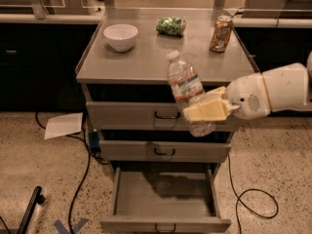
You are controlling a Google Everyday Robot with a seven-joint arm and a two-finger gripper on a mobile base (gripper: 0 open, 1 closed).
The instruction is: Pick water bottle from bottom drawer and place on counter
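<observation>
The water bottle (184, 84) is clear plastic with a white cap and a white-red label. It is tilted, cap up and to the left, in front of the counter's front edge. My gripper (202, 110) comes in from the right on a white arm, and its cream fingers (207, 109) are shut on the bottle's lower half. The counter (165, 52) is a flat grey metal top. The bottom drawer (164, 199) is pulled open below and looks empty inside. The two drawers above it are shut.
On the counter stand a white bowl (120, 36) at the back left, a green bag (171, 26) at the back middle and an orange dented soda can (221, 33) at the back right. Cables (78, 179) and a sheet of paper (63, 125) lie on the floor.
</observation>
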